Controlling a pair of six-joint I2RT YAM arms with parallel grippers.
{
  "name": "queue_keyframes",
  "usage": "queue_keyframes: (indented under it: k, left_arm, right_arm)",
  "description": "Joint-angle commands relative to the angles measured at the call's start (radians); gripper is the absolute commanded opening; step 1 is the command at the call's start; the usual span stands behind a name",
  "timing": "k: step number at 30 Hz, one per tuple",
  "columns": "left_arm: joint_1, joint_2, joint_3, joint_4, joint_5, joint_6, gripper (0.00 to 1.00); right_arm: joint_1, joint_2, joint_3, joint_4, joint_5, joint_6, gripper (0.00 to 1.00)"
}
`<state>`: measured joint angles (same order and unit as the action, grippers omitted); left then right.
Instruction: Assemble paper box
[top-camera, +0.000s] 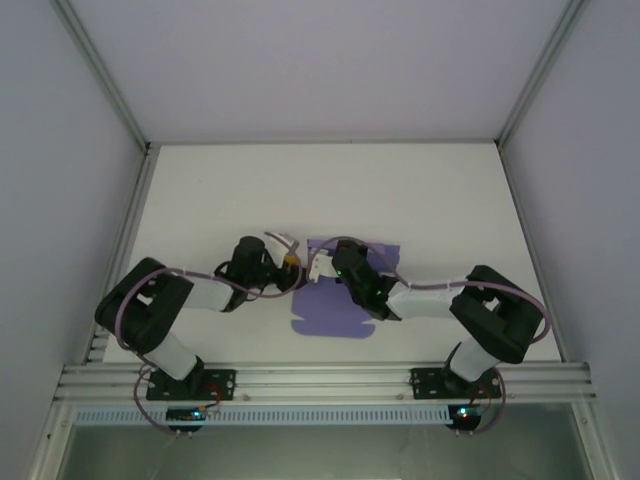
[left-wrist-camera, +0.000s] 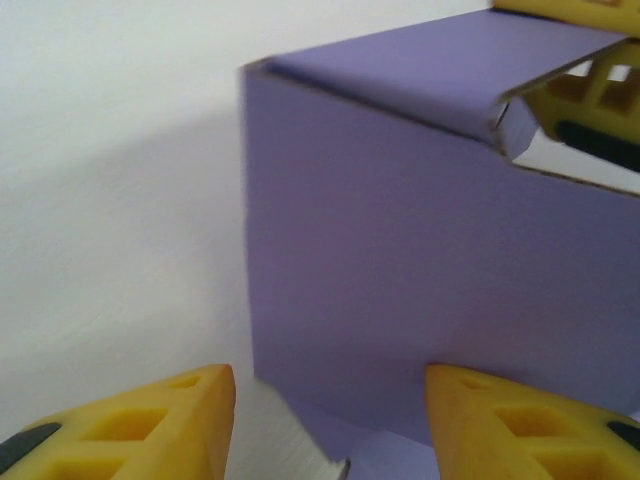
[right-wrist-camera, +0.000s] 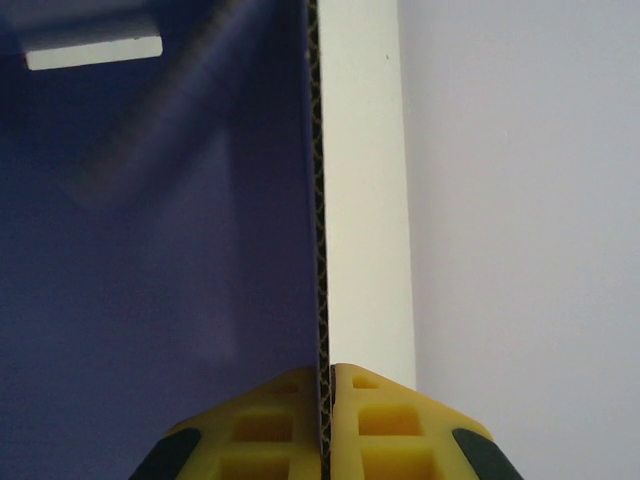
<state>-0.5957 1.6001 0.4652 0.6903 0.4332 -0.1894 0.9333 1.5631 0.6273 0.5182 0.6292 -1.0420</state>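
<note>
The paper box (top-camera: 335, 310) is lilac-purple card lying partly folded at the middle of the table, between the two arms. In the left wrist view one wall of the box (left-wrist-camera: 400, 270) stands upright with a flap bent over its top. My left gripper (left-wrist-camera: 330, 385) is open just in front of that wall's lower corner, its yellow fingers apart and pinching nothing. My right gripper (right-wrist-camera: 325, 375) is shut on the edge of a raised wall of the box (right-wrist-camera: 150, 250), purple on one side and white on the other. The left gripper is by the box's left side, the right one on its far wall.
The white table (top-camera: 230, 190) stretches away behind and to both sides of the box. An aluminium rail (top-camera: 320, 380) carrying the arm bases runs along the near edge. Pale enclosure walls with metal posts close off the left, right and back.
</note>
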Motion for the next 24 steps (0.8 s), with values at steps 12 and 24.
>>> queue_keyframes:
  k: [12,24]
  left_arm:
    - [-0.049,0.014,0.014,-0.026,0.144,0.065,0.69]
    - [0.055,-0.100,-0.015,-0.052,0.001,0.031,0.59]
  right_arm:
    - [0.015,-0.028,-0.034,-0.061,0.005,0.046,0.00]
    - [0.022,-0.060,-0.077,0.191,0.000,-0.264,0.00]
